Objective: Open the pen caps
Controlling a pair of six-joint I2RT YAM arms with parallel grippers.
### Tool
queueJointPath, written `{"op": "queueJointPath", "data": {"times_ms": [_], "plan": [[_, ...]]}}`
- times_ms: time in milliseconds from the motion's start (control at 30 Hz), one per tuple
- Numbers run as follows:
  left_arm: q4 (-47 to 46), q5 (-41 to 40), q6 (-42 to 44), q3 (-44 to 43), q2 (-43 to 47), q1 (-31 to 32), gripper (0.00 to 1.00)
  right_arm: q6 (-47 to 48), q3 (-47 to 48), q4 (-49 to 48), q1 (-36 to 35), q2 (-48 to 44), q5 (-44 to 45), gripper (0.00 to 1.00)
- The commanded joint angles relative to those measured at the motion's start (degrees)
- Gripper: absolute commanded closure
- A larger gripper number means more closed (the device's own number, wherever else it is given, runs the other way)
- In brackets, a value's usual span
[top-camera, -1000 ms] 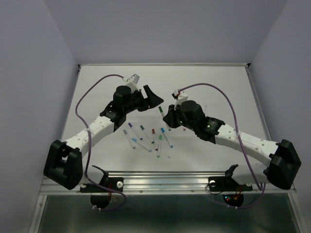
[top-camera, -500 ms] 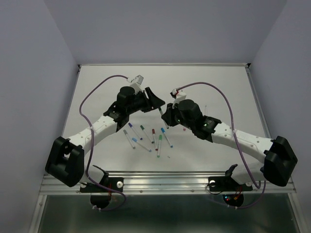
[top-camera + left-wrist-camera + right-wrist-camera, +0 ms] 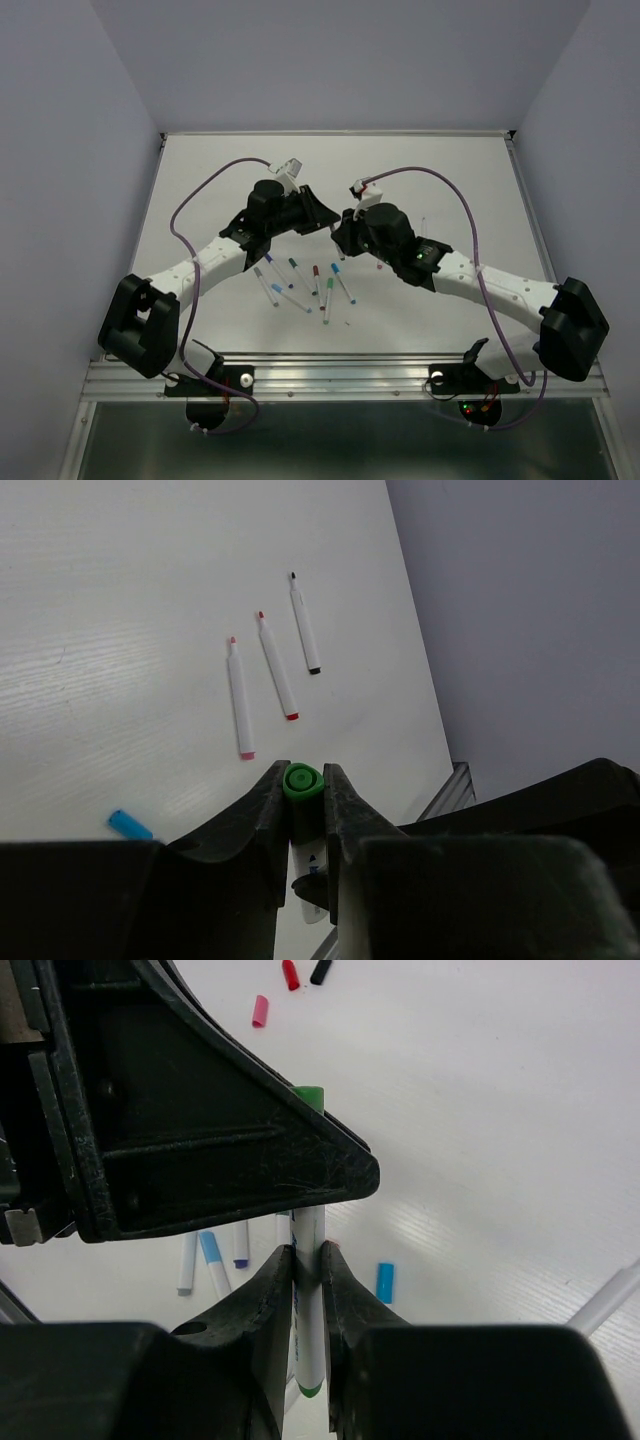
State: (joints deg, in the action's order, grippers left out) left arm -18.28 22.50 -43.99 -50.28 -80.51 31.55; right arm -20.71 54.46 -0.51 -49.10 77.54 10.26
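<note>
**One green pen held between two grippers, cap not yet off**

Top view — the left gripper (image 3: 318, 212) and the right gripper (image 3: 343, 232) meet tip to tip over the middle of the table (image 3: 450, 170). The thing between them is too small here to make out, and I cannot tell the state of the fingers from this height. A group of other pens (image 3: 300, 285) lies on the table on the near side of both grippers, apart from them.

Left wrist view — the two fingers (image 3: 268, 802) are pressed onto the green cap (image 3: 302, 780), which sits exactly between the tips with its end facing the camera. The barrel runs down behind the cap and is mostly hidden. Beyond the fingertips lie three uncapped pens (image 3: 277, 666); a blue cap (image 3: 130, 825) lies to the left of the fingers.

Right wrist view — the fingers pinch the white barrel of the green pen (image 3: 308, 1300) at about its middle. The left finger covers part of the cap, so the joint between cap and barrel is not visible. Three loose caps (image 3: 260, 1010) lie far beyond the tips.

My judgement: the step in hand is still securing both grips. The next move calls for drawing the two grippers apart straight along the pen — with both grips kept firm, because a sideways pull could bend the pen or make it slip.
</note>
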Motion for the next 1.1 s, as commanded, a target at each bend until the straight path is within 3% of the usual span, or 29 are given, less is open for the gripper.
{"op": "queueJointPath", "data": {"times_ms": [0,167,233,267,333,400,467,600,633,667,700,733,767,1067], "plan": [[-2.5,0.0,0.0,-2.1,1.2,0.4,0.82,1.1,2.3,-3.6,0.3,0.2,0.9,0.99],[-2.4,-0.4,-0.3,-2.2,1.6,0.5,0.9,1.4,1.4,-3.5,0.3,-0.4,-0.1,0.98],[-2.4,-0.4,-0.3,-2.3,1.6,0.4,0.95,1.6,1.4,-3.5,0.3,-0.3,-1.5,0.92],[-2.4,-0.4,-0.6,-2.2,1.7,0.5,0.96,1.3,1.4,-3.6,0.3,-0.2,-1.2,0.75],[-2.4,-0.5,-0.6,-2.0,1.8,0.5,0.98,1.2,1.4,-3.5,0.3,0.2,-0.8,0.61],[-2.4,-0.4,-0.5,-2.0,1.9,0.6,0.99,1.3,1.6,-3.4,0.3,0.9,0.3,0.53],[-2.5,-0.4,-0.7,-1.8,2.2,0.6,1.0,1.3,1.8,-3.5,0.3,1.4,0.5,0.52],[-2.5,-0.8,-1.2,-1.8,2.8,0.6,1.0,1.4,2.2,-3.5,0.3,2.4,0.2,0.73],[-2.5,-0.6,-1.4,-1.9,2.7,0.6,1.0,1.5,2.2,-3.5,0.3,2.4,0.2,0.73],[-3.0,-0.2,-1.9,-2.0,2.7,0.6,1.0,1.5,2.3,-3.5,0.3,2.5,0.3,0.83],[-3.2,0.3,-2.0,-2.1,2.7,0.6,1.0,1.4,2.3,-3.5,0.3,2.6,0.3,0.83],[-3.5,0.3,-2.2,-2.3,2.6,0.6,1.0,1.5,2.3,-3.5,0.3,2.6,0.1,0.95],[-3.5,-0.2,-2.4,-2.4,2.6,0.6,1.0,1.7,2.1,-3.5,0.3,2.4,-0.7,0.99],[1.1,-10.6,-1.9,-9.8,-0.7,-0.8,1.0,1.4,-2.1,-2.3,0.3,-0.5,-8.8,0.99]]}}
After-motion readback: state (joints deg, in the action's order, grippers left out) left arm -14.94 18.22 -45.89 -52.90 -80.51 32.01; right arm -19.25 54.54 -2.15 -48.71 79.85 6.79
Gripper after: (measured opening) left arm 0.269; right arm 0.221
